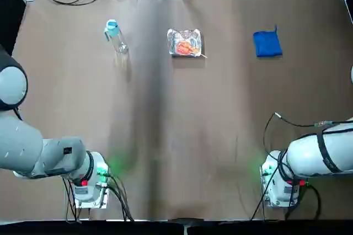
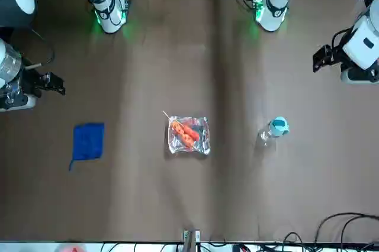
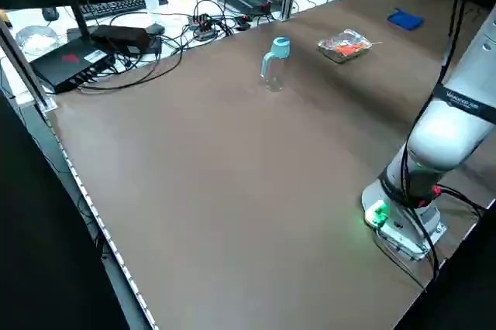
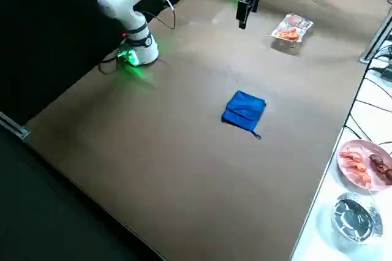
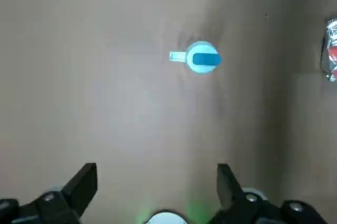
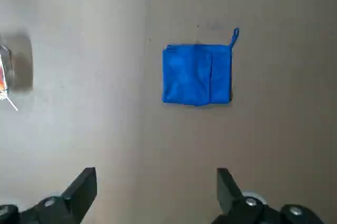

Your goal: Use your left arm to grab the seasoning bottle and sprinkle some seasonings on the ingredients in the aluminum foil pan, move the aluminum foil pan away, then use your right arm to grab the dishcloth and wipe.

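Top view: seeing seasoning bottle [image 1: 120,46] left of foil pan [image 1: 175,35] of ingredients [image 1: 185,48], dishcloth [image 1: 267,44] right. Hovering over table [image 1: 220,135] with empty, spread left gripper [image 5: 157,166] and right gripper [image 6: 157,170] — probably leaving sprinkling, moving, wiping.

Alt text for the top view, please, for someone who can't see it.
A foil pan of orange food sits at the far middle of a brown table, a blue-capped bottle to its left, a blue cloth to its right. A robot arm reaches in from each side.
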